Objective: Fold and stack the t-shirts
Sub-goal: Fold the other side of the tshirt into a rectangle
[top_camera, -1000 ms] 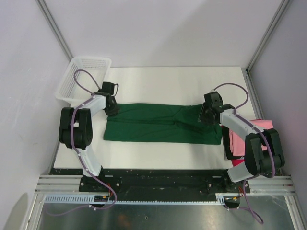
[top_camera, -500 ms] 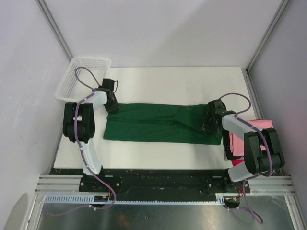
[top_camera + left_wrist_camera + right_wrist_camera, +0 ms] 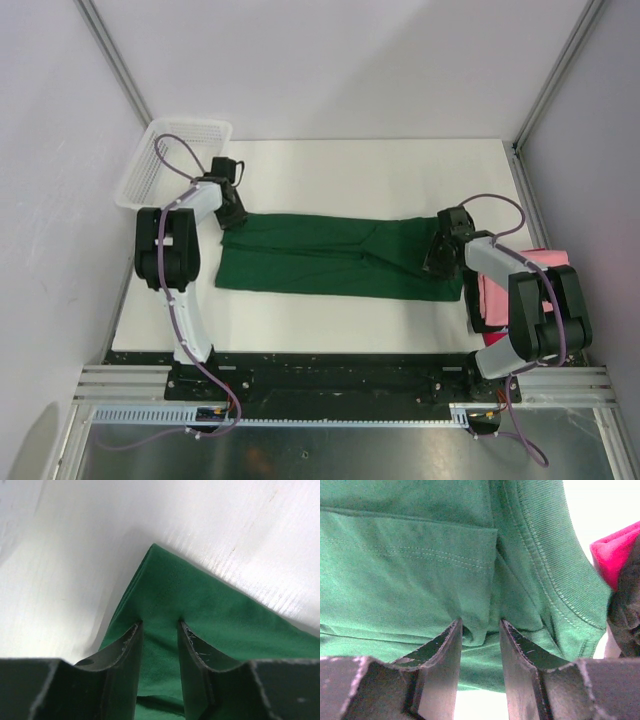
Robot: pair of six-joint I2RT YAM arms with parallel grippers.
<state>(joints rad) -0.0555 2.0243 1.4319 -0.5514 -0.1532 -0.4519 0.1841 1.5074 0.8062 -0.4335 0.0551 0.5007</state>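
Observation:
The dark green t-shirt (image 3: 330, 260) lies flat as a long band across the white table. My left gripper (image 3: 232, 215) sits at its far left corner; the left wrist view shows that gripper (image 3: 159, 622) open, with the shirt corner (image 3: 200, 605) lying flat under and between the jaws. My right gripper (image 3: 437, 262) rests on the shirt's right end. In its wrist view, the right gripper (image 3: 480, 621) is open, tips on the cloth (image 3: 410, 555) with a small pucker between them. The pink t-shirt (image 3: 545, 260) and red one (image 3: 497, 338) lie folded at the right, partly hidden by the right arm.
A white mesh basket (image 3: 170, 150) stands at the table's far left corner, just behind the left arm. The red cloth (image 3: 620, 550) shows close to the right of the right gripper. Metal frame posts rise at both far corners.
The left jaws have opened and let go of the shirt corner; that arm has shifted slightly back. The right gripper has moved nearer and to the right along the shirt's end.

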